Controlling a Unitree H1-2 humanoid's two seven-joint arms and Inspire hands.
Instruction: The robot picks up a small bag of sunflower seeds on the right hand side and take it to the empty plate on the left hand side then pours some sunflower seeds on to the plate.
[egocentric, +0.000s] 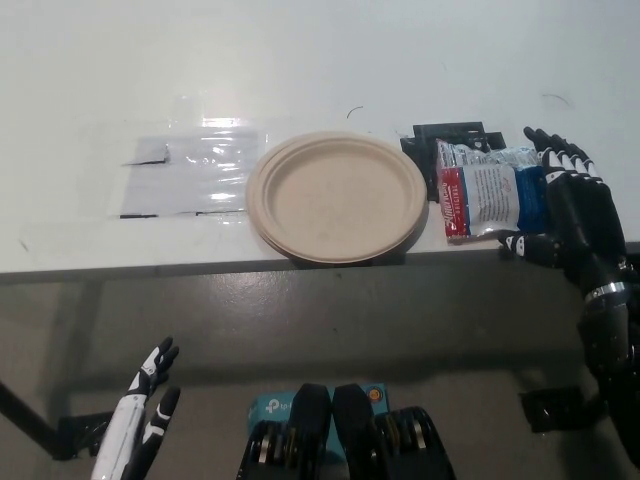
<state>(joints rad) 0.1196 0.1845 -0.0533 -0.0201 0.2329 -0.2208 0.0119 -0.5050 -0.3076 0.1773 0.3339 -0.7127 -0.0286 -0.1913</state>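
We see our black right hand (572, 215) at the right end of the white table (300, 60), set against the right edge of the bag of sunflower seeds (487, 188). Its fingers (556, 150) are spread open along the far right corner of the bag, while the thumb sits at the near right corner, close to the table's front edge. The hand brackets the bag's right side without closing on it, and the bag lies flat on the table. The bag is white and blue with a red strip along its left end, and it partly covers a black mat (448, 136) whose top edge shows behind it.

Just left of the bag, slightly apart from it, we find the tan paper plate (337, 195), empty, its near rim reaching the table's front edge. Further left, a clear plastic sheet (185, 180) lies flat on the table and catches a glare.

Our white left hand (148, 400) hangs at the lower left, below the table's edge, open with fingers apart and holding nothing.
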